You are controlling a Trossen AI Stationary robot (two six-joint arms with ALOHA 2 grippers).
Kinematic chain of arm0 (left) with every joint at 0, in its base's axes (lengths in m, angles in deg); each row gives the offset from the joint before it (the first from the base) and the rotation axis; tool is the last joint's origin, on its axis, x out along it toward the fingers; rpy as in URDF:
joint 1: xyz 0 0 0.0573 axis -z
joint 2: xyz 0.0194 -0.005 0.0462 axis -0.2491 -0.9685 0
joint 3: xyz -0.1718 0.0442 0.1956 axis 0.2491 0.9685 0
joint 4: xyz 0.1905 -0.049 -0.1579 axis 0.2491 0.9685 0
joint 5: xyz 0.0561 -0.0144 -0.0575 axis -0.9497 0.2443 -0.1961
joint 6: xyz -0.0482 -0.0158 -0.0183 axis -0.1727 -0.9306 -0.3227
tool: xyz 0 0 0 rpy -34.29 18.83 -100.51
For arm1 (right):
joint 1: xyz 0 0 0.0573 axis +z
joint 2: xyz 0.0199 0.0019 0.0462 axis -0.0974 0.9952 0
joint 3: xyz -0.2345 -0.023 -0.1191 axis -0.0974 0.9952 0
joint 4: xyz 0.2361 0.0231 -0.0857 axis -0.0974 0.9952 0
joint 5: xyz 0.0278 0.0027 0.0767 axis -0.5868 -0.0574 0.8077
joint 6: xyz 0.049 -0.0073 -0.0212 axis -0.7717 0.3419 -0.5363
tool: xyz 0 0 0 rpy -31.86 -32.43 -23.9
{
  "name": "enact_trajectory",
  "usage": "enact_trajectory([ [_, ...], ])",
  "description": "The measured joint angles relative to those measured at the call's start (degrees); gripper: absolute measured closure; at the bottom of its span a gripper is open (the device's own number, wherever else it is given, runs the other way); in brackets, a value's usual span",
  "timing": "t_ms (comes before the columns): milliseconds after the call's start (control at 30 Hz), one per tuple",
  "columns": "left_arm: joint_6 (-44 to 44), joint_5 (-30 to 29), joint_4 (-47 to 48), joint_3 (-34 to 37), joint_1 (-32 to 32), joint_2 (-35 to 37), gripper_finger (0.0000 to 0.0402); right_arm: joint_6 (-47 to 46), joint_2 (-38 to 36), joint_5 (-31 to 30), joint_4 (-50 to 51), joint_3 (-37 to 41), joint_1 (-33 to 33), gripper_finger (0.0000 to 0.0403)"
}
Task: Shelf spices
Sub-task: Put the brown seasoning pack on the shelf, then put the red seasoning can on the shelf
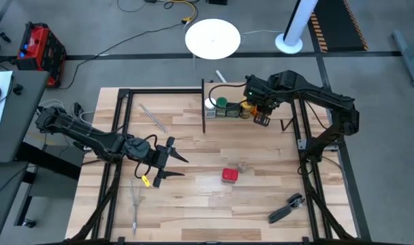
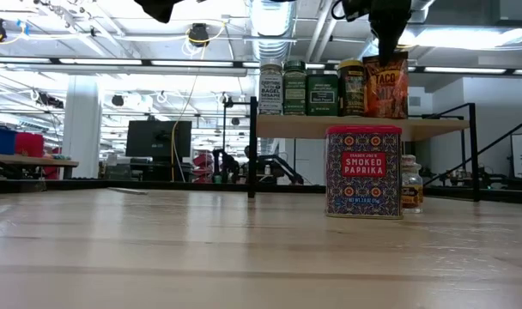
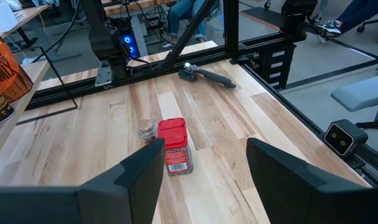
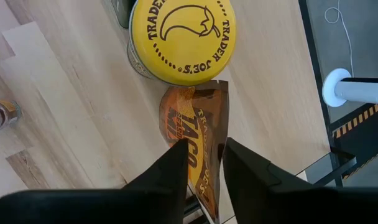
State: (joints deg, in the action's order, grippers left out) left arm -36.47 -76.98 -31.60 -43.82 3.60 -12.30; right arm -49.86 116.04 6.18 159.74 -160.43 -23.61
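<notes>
Left tool is hanging partly open over the table, waiting. Smoked paprika tin and small glass jar are sitting unshelved. Right tool is opening around the taco packet, fifth on the shelf.

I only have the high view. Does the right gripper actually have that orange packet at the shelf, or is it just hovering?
Observer: The right wrist view shows the right gripper partly open around the taco packet, beside the yellow-capped jar.
Operator: Is the packet on the board?
Observer: In the low view it stands upright on the shelf, at the end of the row of jars.
Operator: What's left on the table?
Observer: The red tin, upright, labelled smoked paprika; the open left gripper faces it.
</notes>
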Motion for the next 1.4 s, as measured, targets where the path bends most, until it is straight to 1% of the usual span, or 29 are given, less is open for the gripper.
enact_trajectory([
  [233, 0.0, 0.0, 0.0, 0.0, 0.0, 0.0, 0.0183, -0.1, 0.0, 0.0, 0.0, -0.1, 0.0, 0.0265],
  [433, 0.0, 0.0, 0.0, 0.0, 0.0, 0.0, 0.0183, 0.0, 0.0, 0.0, 0.0, -3.7, -0.1, 0.024],
  [667, -0.2, 0.0, 0.4, 0.0, 0.0, 0.0, 0.0183, 0.2, 0.0, 0.0, 0.0, -10.4, 0.2, 0.0234],
  [833, -0.2, 0.0, 0.4, 0.0, 0.0, 0.0, 0.0183, -0.2, -0.5, 1.4, 0.1, -16.4, 2.3, 0.0234],
  [967, -0.7, 0.0, 0.5, 0.0, 0.0, 0.0, 0.0183, -2.8, -2.1, 4.0, 0.0, -19.3, 7.4, 0.0236],
  [1167, -2.1, 0.0, 0.9, 0.0, 0.0, 0.0, 0.0183, -11.9, -6.2, 3.9, 0.0, -19.5, 18.8, 0.0241],
  [1267, -2.9, 0.0, 0.9, 0.0, 0.0, 0.0, 0.0183, -17.6, -8.1, 2.5, 0.0, -19.5, 26.0, 0.0244],
  [1400, -3.5, 0.0, 1.2, 0.0, 0.0, 0.0, 0.0183, -25.8, -9.6, -2.4, -0.1, -18.2, 36.7, 0.0249],
])
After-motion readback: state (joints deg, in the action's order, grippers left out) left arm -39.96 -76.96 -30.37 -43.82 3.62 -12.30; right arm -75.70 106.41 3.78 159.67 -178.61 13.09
